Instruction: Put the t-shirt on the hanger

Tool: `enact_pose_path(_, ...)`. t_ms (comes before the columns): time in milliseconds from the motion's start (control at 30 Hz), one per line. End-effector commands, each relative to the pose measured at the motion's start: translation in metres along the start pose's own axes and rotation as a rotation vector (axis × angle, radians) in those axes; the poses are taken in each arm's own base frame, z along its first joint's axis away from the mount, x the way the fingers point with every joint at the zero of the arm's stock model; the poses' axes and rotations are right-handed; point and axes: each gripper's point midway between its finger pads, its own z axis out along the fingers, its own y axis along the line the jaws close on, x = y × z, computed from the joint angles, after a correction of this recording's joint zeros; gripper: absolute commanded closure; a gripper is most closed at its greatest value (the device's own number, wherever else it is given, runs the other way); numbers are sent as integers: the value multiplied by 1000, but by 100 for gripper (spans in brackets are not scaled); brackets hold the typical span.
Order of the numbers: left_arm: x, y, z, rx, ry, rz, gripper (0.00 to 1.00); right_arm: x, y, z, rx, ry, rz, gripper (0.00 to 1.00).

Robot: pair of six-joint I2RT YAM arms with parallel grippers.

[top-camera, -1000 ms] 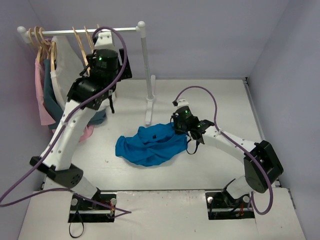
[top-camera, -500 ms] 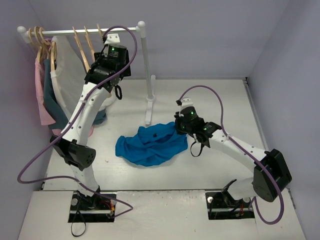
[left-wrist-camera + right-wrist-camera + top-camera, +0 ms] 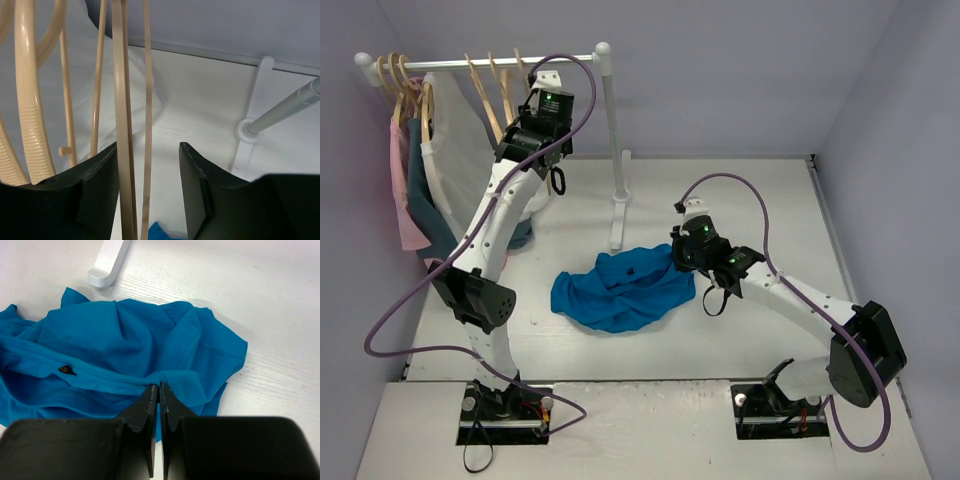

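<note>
White tabletop w/ pale lavender walls on 3 sides. Clothes rack, also white, stands back-left, its rail running left from the upright post. At the rail's far left hang a pink garment, a dark teal garment & a white garment. A few bare tan hangers hang further right along the rail.

Left arm reaches up to those bare hangers. In the wrist view the left gripper has its jaws partly open, clamped on nothing. The hanger runs down as a flat tan strip just inside the finger on the view's left, w/ a thinner tan strip btwn the two fingers. Can't tell if either strip touches a finger. Rack post & its round base fitting show at the right of that view.

The t-shirt lies crumpled on the table approx ctr, just in front of the rack foot, well apart from the hangers & not on one. Right gripper sits low at the shirt's right edge, fingers pressed together & pinching a raised fold of the blue cloth. Rest of the shirt spreads left of the pinch, wrinkly, flat on the table. Small dark mark shows on the cloth.
</note>
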Motion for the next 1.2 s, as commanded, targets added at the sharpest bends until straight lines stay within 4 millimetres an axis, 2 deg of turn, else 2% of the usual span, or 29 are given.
enact_pose_path(0, -50, 15, -31, 23, -142, -46, 62, -24, 7, -11, -30, -90, 16, 100)
enact_pose_path(33, -52, 15, -33, 25, -150, -48, 64, -25, 7, -11, -30, -92, 16, 100)
enact_pose_path(100, -51, 16, -32, 24, -152, -35, 76, -25, 7, -11, -28, -92, 18, 100)
enact_pose_path(200, -51, 16, -31, 31, -149, -32, 83, -25, 7, -11, -28, -94, 20, 100)
enact_pose_path(267, -51, 15, -30, 40, -149, -33, 96, -24, 7, -12, -28, -93, 19, 100)
enact_pose_path(300, -52, 15, -31, 44, -154, -34, 99, -25, 6, -12, -28, -95, 18, 100)
enact_pose_path(367, -56, 15, -34, 56, -169, -34, 100, -25, 6, -13, -26, -96, 17, 100)
enact_pose_path(533, -80, 15, -60, 139, -270, -33, 100, -29, 7, -17, -32, -112, 18, 100)
enact_pose_path(633, -93, 18, -89, 214, -325, -26, 100, -34, 8, -20, -35, -123, 18, 100)
enact_pose_path(733, -97, 20, -110, 275, -356, -16, 100, -37, 8, -22, -36, -133, 17, 100)
enact_pose_path(800, -95, 19, -134, 360, -384, 29, 100, -38, 7, -23, -34, -133, 12, 100)
enact_pose_path(900, -89, 19, -151, 425, -402, 81, 100, -37, 7, -21, -29, -127, 8, 100)
enact_pose_path(967, -77, 22, -165, 467, -402, 109, 100, -38, 7, -20, -27, -126, 6, 100)
enact_pose_path(1167, -15, 33, -191, 563, -332, 148, 100, -38, 6, -17, -18, -116, -11, 100)
